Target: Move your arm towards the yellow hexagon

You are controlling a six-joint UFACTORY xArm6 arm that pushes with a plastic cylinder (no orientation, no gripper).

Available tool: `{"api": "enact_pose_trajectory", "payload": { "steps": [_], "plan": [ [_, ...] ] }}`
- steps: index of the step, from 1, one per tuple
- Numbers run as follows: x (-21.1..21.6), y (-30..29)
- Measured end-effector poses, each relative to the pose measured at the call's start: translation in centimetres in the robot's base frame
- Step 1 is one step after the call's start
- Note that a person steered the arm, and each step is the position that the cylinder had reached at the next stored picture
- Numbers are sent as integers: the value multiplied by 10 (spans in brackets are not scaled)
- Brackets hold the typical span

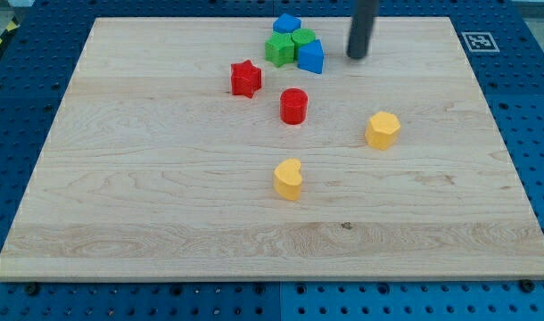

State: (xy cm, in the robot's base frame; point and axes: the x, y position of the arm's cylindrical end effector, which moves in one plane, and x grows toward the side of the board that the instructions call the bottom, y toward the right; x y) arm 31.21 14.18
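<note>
Yellow is the colour that matters here: the yellow hexagon (383,129) is sitting alone on the pale wooden table (147,205), toward the view's right and a little above the middle, with bare wood all round it. My tip (357,55) is standing near the view's top edge, just to the right of a tight cluster made of a blue block (287,24), two green blocks (277,49) (303,37) and a second blue block (311,57). It is touching none of them. There is no gripper on this arm, only the rod, so nothing is being held.

The hexagon is lying below my tip and slightly to the right, well apart, and the path looks open. A red star (246,78), a red cylinder (293,105) and a yellow heart-like block (289,178) are lying off to the left of that line, so they should not be disturbed.
</note>
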Motion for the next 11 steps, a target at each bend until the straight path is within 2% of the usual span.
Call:
{"api": "enact_pose_trajectory", "payload": {
  "steps": [1, 4, 6, 8, 9, 11],
  "plan": [
    [60, 13],
    [61, 1],
    [70, -49],
    [123, -67],
    [127, -65],
    [130, -21]
  ]
}}
